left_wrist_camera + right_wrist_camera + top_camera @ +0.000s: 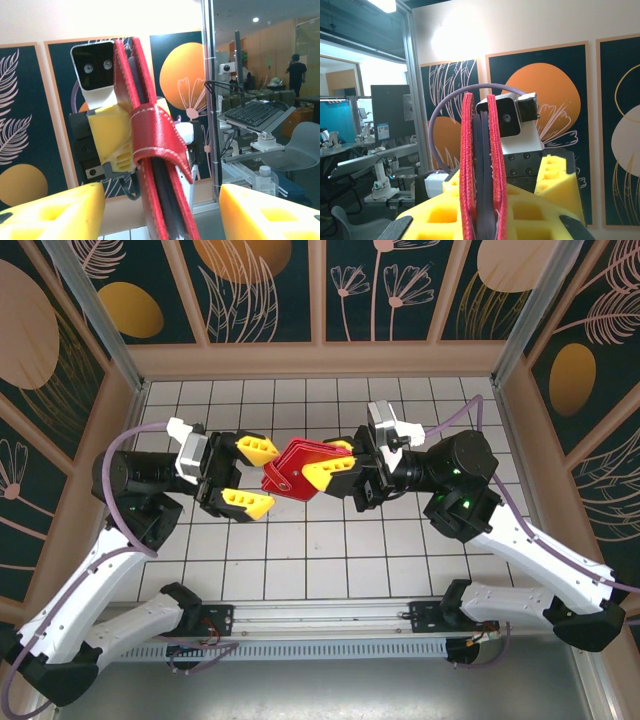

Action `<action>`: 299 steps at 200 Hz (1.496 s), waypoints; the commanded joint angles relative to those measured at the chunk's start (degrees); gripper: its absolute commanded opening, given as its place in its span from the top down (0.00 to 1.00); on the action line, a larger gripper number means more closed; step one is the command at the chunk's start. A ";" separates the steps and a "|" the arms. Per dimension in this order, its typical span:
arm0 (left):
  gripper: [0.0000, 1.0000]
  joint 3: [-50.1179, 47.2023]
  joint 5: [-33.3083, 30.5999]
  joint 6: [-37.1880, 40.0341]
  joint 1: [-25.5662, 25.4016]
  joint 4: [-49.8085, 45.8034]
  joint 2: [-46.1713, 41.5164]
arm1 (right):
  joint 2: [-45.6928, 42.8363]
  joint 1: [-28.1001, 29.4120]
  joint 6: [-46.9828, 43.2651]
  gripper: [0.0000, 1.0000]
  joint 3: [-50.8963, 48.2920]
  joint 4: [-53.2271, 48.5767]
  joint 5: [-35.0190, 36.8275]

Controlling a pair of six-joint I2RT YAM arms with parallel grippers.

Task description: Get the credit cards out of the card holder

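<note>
Clearly the card holder (293, 468) is off the surface, held in the air between the two arms. The right fingers (328, 474) are clenched on its right-hand part. The left fingers (255, 448) stand released and spread, one on each side of its free edge, with a gap on both sides in the left wrist view.

Seen edge-on, the holder is a slim red leather fold with white stitching, and a strap (157, 135) wraps across its edge. It looks light and supple, likely to flex or twist if pulled hard, so the right-hand clamp needs to stay firm near the spine. Between the red leaves run dark, thin layers, probably the credit cards (159, 197) in their pockets, though card and pocket cannot be told apart. Cards of this kind would be stiff, smooth and slippery. The best hold is probably a flat pinch on an exposed card edge, drawn straight out along the pocket, and the strap may have to be cleared first.

Below lies a white tiled surface (300, 560) with dark grid lines. Dark panels (260, 290) painted with leaves and orange discs wall it in, set in a metal frame. Beyond them the left wrist view shows an office with a keyboard (257, 112), a chair and a distant person.
</note>
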 commanded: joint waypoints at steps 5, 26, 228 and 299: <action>0.34 2.40 -0.34 -1.17 -0.26 3.74 1.24 | -1.24 0.19 0.33 1.00 -0.12 2.16 -1.88; 0.34 3.25 -0.44 -3.13 -0.22 6.12 3.00 | -0.89 0.26 0.47 1.00 0.10 2.20 -2.57; 0.44 7.61 -1.27 -3.66 -2.82 6.30 9.59 | 0.30 0.27 -0.29 1.00 0.98 1.24 -3.06; 0.56 6.88 -2.85 -4.64 -3.22 8.36 8.54 | -0.37 0.27 -0.95 1.00 0.54 0.80 -1.87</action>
